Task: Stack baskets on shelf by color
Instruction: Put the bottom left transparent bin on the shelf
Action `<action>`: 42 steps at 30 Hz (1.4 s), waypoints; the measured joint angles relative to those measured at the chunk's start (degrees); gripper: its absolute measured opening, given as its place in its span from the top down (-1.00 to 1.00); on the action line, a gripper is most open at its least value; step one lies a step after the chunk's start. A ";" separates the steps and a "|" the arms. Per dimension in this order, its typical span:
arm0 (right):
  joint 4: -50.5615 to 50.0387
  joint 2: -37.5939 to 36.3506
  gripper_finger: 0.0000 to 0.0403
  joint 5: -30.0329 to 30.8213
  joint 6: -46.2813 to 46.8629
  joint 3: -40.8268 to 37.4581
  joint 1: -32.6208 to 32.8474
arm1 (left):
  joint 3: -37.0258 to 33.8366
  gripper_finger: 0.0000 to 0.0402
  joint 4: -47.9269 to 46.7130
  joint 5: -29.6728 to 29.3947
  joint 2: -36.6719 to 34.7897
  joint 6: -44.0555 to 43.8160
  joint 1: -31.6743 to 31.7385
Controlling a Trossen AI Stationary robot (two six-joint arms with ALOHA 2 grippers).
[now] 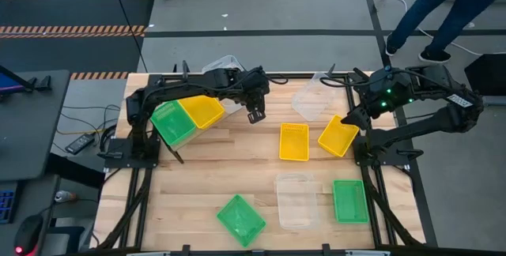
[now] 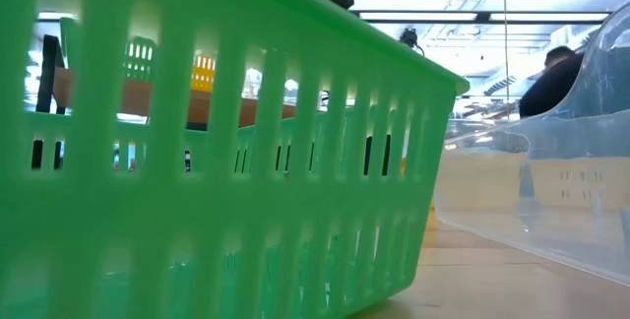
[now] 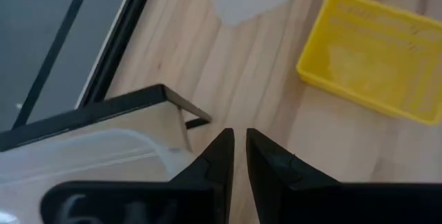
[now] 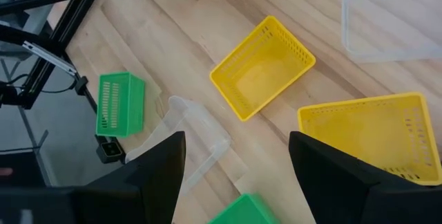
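Note:
On the slanted shelf (image 1: 162,141) at the table's left lie a green basket (image 1: 172,123), a yellow basket (image 1: 202,111) and a clear one (image 3: 103,158). Loose on the tabletop lie two yellow baskets (image 1: 294,142) (image 1: 337,135), two clear ones (image 1: 315,98) (image 1: 296,201) and two green ones (image 1: 349,201) (image 1: 241,219). My left gripper (image 3: 238,151) is shut and empty just off the shelf's right corner (image 3: 166,92). My right gripper (image 4: 238,155) is open above the right yellow basket (image 4: 366,137), touching nothing.
A person (image 1: 443,7) stands beyond the table's far right corner. In the low view the near green basket (image 2: 197,161) fills the front, with the clear basket (image 2: 551,191) to its right. Bare wood (image 1: 221,161) lies at the table's middle left.

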 joint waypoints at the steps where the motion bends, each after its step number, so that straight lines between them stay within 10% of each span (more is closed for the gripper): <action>1: -0.01 0.00 -0.31 0.26 0.00 -0.01 0.00 | 0.00 0.78 -0.01 -0.52 0.03 0.42 0.10; 19: 0.00 0.00 -0.31 3.14 -0.22 -0.02 0.00 | 0.00 0.86 7.53 -4.47 -0.06 2.82 0.90; 42: 4.31 0.00 -0.31 6.27 -1.70 -0.02 -0.02 | 7.83 0.85 -8.80 -4.06 -4.58 5.67 4.15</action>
